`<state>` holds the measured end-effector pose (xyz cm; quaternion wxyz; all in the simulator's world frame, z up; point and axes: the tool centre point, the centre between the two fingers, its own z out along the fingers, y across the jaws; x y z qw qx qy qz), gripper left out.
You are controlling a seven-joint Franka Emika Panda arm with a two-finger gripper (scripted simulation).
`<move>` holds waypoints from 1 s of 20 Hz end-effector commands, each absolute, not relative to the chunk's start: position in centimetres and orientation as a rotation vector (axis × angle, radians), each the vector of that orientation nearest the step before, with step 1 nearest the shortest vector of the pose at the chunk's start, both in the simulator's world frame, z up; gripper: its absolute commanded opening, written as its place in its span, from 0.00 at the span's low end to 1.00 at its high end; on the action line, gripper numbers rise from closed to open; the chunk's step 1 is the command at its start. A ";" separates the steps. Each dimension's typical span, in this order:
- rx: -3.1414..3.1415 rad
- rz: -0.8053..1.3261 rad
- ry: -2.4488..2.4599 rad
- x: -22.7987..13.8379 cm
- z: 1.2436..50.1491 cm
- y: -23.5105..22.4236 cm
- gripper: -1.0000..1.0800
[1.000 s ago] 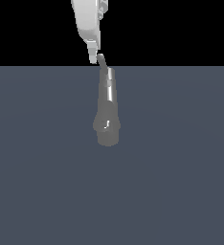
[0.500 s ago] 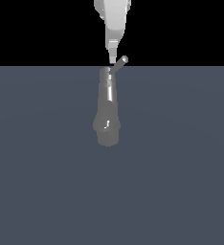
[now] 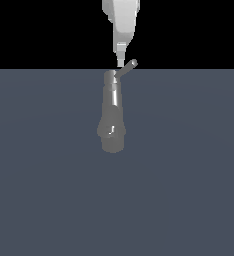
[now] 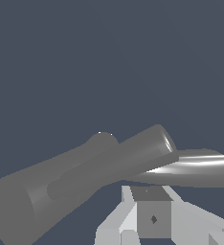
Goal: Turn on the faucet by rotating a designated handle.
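Observation:
The faucet [image 3: 112, 117] is a shiny grey upright column with a wider base, standing in the middle of the exterior view. Its handle [image 3: 126, 70], a thin grey rod, sticks out from the cap, slanting up toward the exterior view's right. My white gripper [image 3: 120, 61] comes down from above, and its tip touches or nearly touches the rod close to the cap. It looks shut, with no gap between the fingers and nothing held. In the wrist view the column [image 4: 80, 182] lies slantwise, the shiny handle [image 4: 195, 167] juts out beside it, and the gripper [image 4: 152, 210] is right against them.
The faucet stands on a flat dark blue-grey floor [image 3: 189, 190] that spreads out on all sides. A black background lies behind it. No other objects show.
The gripper has moved toward the exterior view's right along the top of the faucet. The handle has swung from a steep tilt over the column out toward the right.

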<state>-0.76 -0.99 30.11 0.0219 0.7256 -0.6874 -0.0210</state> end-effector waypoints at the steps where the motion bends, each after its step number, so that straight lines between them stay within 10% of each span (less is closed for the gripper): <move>1: 2.242 -0.061 -2.136 -0.3 29.7 -1.7 0.00; 20: 2.225 -0.059 -2.150 1.9 28.6 -5.0 0.00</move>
